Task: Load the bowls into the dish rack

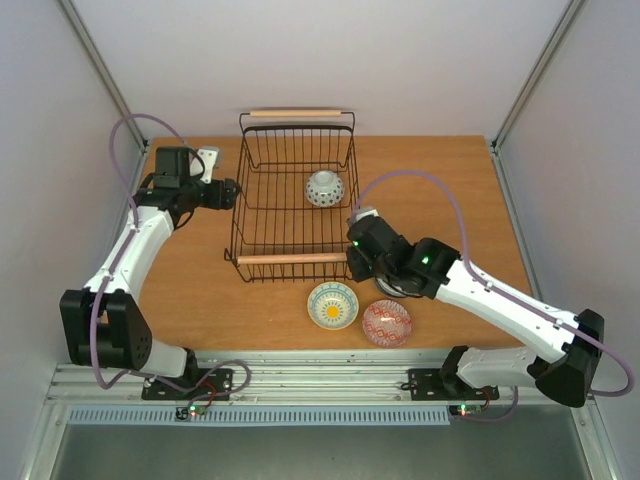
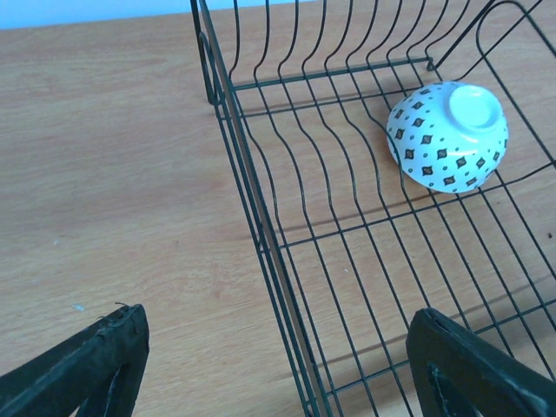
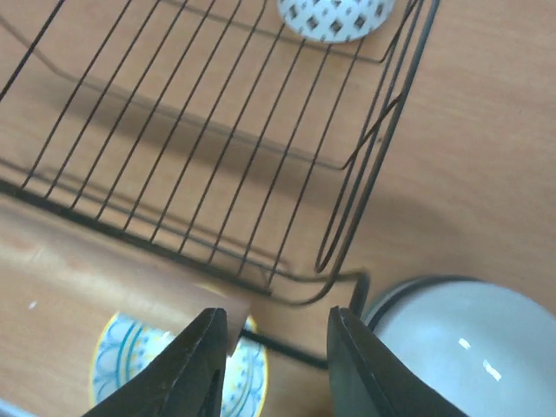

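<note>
The dish rack is a black wire basket with wooden handles, and it holds one pale, dark-dotted bowl upside down at its right side. Three bowls stand on the table in front of it: a yellow-and-teal one, a red one and a plain pale one half hidden under my right arm. My right gripper hovers at the rack's front right corner, its jaws apart with only wire and table between them. My left gripper hangs wide open over the rack's left wall.
The near wooden handle lies just left of my right gripper's fingers. Pale walls close in the table at the back and both sides. The right arm's cable loops over the table right of the rack.
</note>
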`<state>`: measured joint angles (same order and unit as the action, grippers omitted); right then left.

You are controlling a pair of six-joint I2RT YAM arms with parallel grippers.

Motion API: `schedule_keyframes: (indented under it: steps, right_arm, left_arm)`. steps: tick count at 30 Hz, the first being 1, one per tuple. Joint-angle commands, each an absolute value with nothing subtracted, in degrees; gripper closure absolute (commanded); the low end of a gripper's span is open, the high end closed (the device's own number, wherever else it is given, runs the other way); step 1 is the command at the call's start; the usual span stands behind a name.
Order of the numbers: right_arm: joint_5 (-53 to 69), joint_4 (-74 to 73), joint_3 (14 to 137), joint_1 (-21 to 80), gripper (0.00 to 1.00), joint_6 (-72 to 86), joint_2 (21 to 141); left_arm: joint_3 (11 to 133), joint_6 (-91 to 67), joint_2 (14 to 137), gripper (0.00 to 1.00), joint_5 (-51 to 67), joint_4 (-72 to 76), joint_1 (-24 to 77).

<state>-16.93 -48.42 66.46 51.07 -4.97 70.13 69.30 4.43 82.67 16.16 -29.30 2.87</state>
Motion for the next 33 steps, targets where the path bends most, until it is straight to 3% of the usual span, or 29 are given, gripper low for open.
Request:
schedule_keyframes:
  steps: [1, 20, 33]
  right_arm:
    - [-21.46, -52.57, 61.54, 53.67, 0.67, 3.46, 68.04]
    - [-11.58, -39.03, 45.64, 56.72, 0.71, 9.11, 64.80]
    - [-12.66, -29.74, 38.73, 61.18, 0.75, 13.33, 64.81]
  left_arm:
    - [68.82, 5.13, 80.88, 0.18, 17.12, -27.76, 2.95]
    - [68.73, 5.51, 82.36, 0.18, 16.98, -27.90, 2.90]
    - [68.53, 5.52, 82.69, 0.18, 17.14, -27.94, 2.90]
